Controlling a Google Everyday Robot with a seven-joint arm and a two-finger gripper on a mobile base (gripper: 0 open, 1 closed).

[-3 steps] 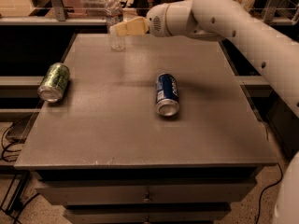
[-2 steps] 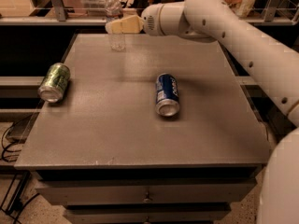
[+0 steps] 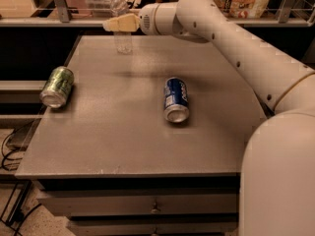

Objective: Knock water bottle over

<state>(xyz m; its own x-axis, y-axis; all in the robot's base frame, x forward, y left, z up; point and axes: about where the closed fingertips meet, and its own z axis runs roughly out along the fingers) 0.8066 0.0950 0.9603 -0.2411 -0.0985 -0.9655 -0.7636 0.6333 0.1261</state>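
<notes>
A grey table is spanned by the robot's white arm. A blue can lies mid-table and a green can at the table's left edge, with bare surface between them. The water bottle stands upright at the table's far edge. The gripper crosses the bottle's middle, its fingers wide open.

High view down across table, gripper at its far edge

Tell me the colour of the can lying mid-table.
Blue can, camera view. The gripper is at the water bottle.
</notes>
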